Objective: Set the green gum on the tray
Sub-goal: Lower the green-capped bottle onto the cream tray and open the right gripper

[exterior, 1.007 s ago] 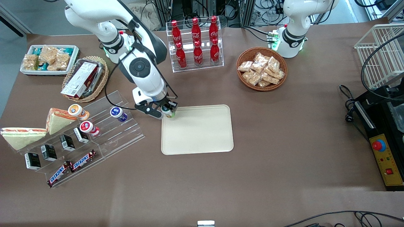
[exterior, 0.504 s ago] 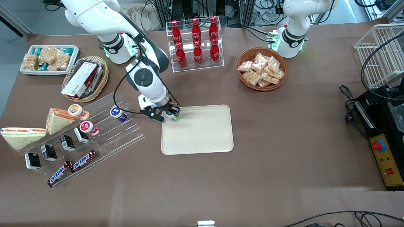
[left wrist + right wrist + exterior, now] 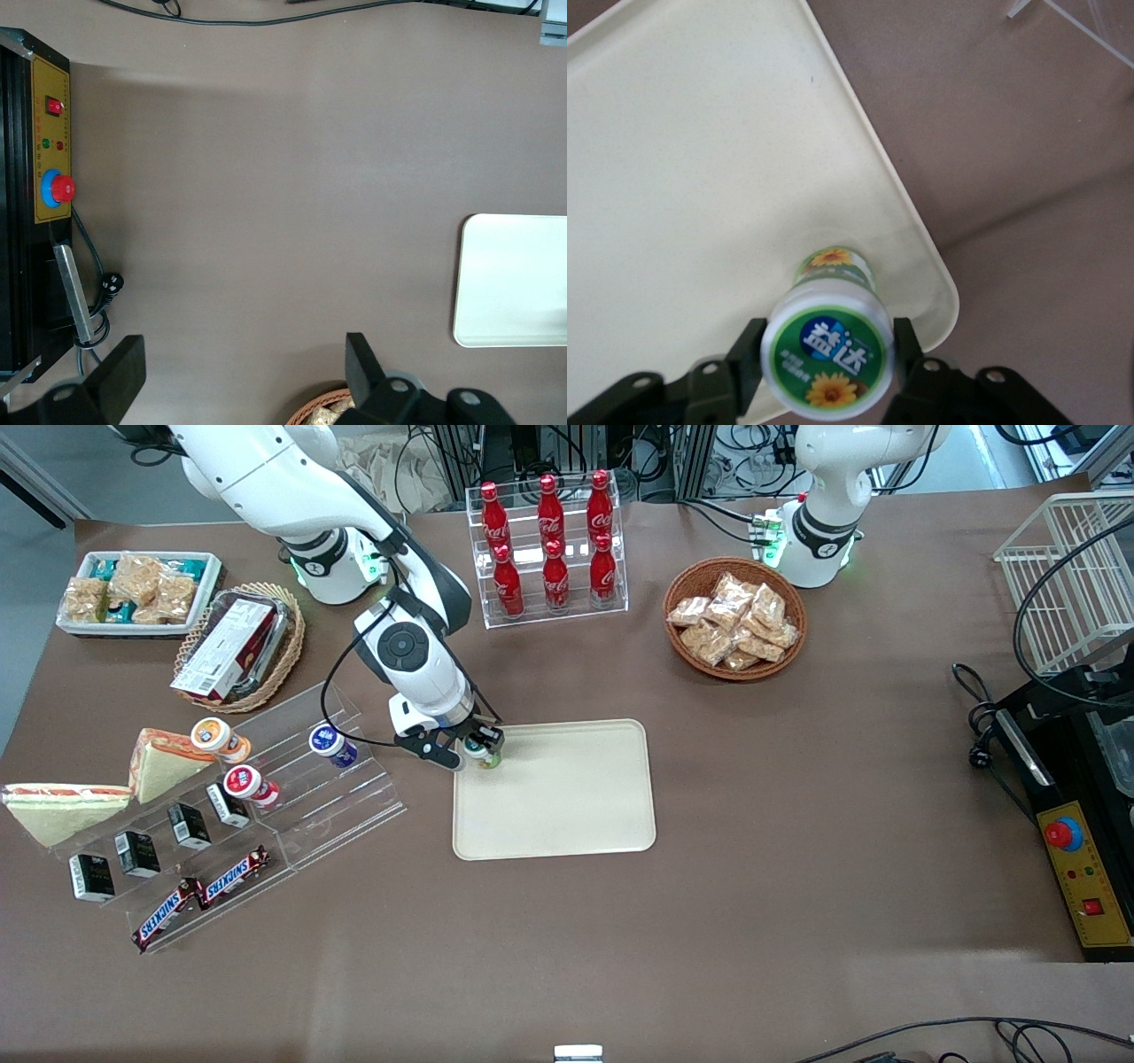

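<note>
The green gum (image 3: 482, 752) is a small green bottle with a white lid and a green sunflower label (image 3: 827, 349). My right gripper (image 3: 479, 749) is opening around it, one finger on each side of the lid. The bottle is upright at the corner of the cream tray (image 3: 567, 797) that lies toward the working arm's end and farther from the front camera. In the right wrist view the bottle's base is just inside the tray's rim (image 3: 917, 232); I cannot tell whether it touches. The tray's edge also shows in the left wrist view (image 3: 514, 283).
A clear stepped rack beside the tray holds a blue-purple bottle (image 3: 332, 745), an orange bottle (image 3: 217, 737), a red bottle (image 3: 248, 784) and small cartons. A cola bottle rack (image 3: 549, 549) and a wicker basket of snack packets (image 3: 733, 617) stand farther from the front camera.
The gripper with the green gum moved a short way over the tray's corner and lowered; in the last half second it hardly moved.
</note>
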You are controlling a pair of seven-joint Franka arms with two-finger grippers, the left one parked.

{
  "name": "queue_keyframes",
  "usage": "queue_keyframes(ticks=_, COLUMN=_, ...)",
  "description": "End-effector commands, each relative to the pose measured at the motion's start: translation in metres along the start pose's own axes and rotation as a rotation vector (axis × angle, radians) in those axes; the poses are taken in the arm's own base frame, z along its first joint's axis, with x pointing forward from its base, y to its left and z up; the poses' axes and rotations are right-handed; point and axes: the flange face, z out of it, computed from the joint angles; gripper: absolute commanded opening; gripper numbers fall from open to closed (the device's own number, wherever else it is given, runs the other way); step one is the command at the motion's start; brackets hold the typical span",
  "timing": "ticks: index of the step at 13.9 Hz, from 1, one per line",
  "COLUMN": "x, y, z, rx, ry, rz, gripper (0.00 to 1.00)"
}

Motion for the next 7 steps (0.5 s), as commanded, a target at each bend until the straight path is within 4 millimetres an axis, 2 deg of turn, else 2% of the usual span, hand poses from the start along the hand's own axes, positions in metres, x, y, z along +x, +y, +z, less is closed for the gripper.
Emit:
queue_keyframes(ticks=1, x=0.003, y=-0.004, z=0.0, rx=0.014, ry=0.025, rz=0.012, gripper=1.0)
queue_keyframes(ticks=4, x=0.006, y=-0.005, z=-0.004, rx=0.018, ry=0.028, rz=0.016, gripper=1.0)
queue_keyframes(ticks=7, x=0.012, y=-0.014, z=-0.033, rx=0.01, ry=0.042, rz=0.018, gripper=1.0)
